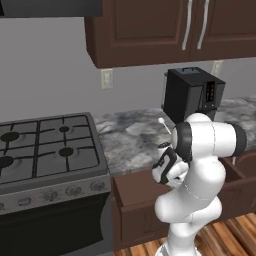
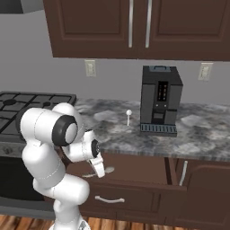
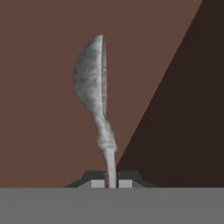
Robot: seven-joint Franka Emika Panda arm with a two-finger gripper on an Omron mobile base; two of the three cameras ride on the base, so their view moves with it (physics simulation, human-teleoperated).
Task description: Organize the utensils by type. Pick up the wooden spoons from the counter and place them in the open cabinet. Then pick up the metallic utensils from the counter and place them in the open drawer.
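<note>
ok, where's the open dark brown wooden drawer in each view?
Left base view: open dark brown wooden drawer lower centre, below the marbled grey counter.
Right base view: lower centre, under the counter edge.
Hand view: its brown floor lies behind the grey metal spoon clamped in the gripper.
Shared landmark: black coffee machine, both base views.
</note>
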